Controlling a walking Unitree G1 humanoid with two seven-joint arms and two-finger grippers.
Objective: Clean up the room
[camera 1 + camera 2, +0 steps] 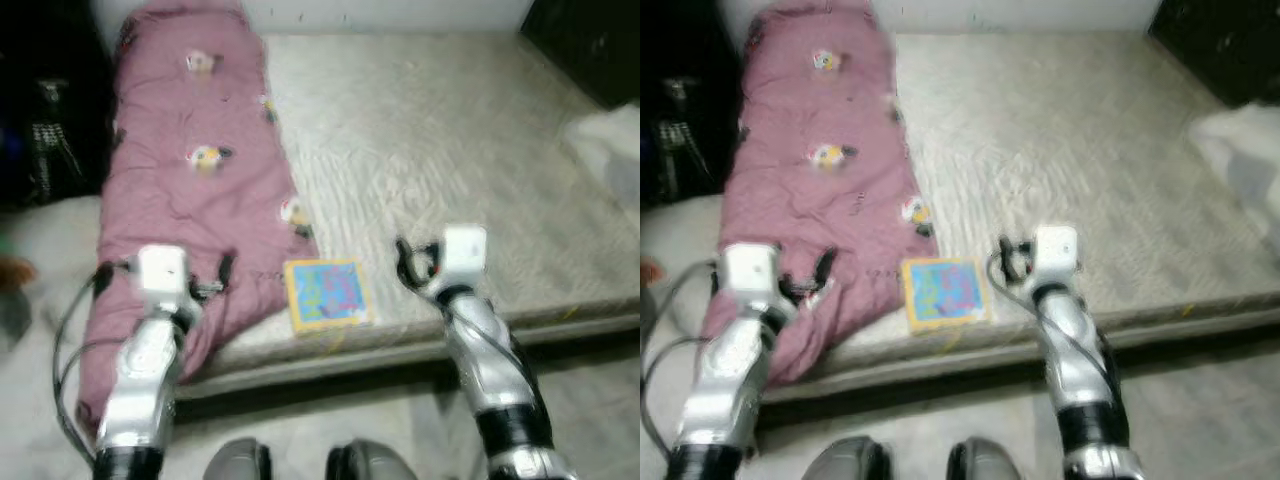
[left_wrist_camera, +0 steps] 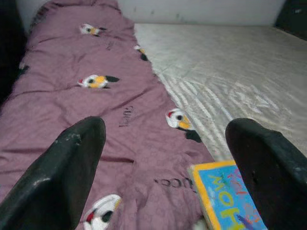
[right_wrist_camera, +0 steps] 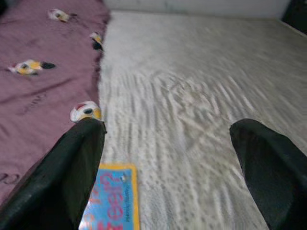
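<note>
Covering the bed's [image 1: 450, 130] left side, a pink quilt [image 1: 190, 190] lies flat; a blue book [image 1: 326, 293] rests beside it. Both the left tool [image 2: 163, 177] and right tool [image 3: 168, 177] hover spread wide, the book between them.

Head eyes look down at the bed [image 1: 440, 150] — wrist cameras sit low, facing along it, sharing the book [image 2: 230, 196]

The book [image 2: 229, 197] has big colourful letters on its blue cover, seen at an angle; "HOW" can just be made out. The pink quilt [image 2: 86, 110] carries small dark printed words, reading "Gucci".
</note>
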